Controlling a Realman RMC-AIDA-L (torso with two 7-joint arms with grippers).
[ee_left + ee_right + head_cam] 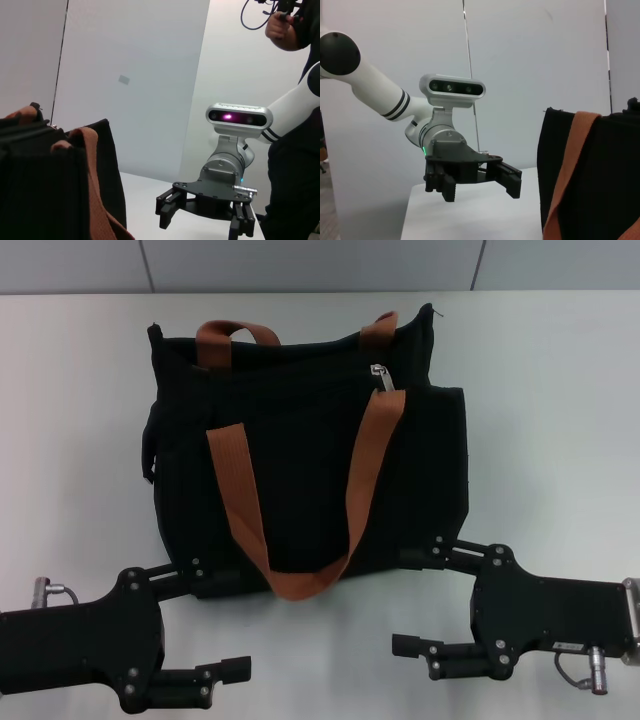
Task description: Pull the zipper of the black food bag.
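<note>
The left claw (pixel 215 628) is held with its fingers spread wide apart over the white worktop (pixel 560 420); nothing is gripped, and whether its upper finger touches the fabric cannot be told. The right claw (pixel 420 600) is likewise spread wide and holds nothing; its upper finger is just short of the near edge of the black food bag (pixel 300 460). The bag lies between and just beyond the two claws, one orange-brown strap (pixel 290 490) looping down toward the gap between them. The zipper (pixel 381 377), a small silver tab, is seen beyond the right claw, well apart from it, near the bag's far edge beside the strap's right end. Behind the worktop a pale panelled wall (pixel 300 265) is seen. In the left wrist view a person in dark clothing (pixel 295 165) is seen beside the right arm. No readable writing or label is seen.
</note>
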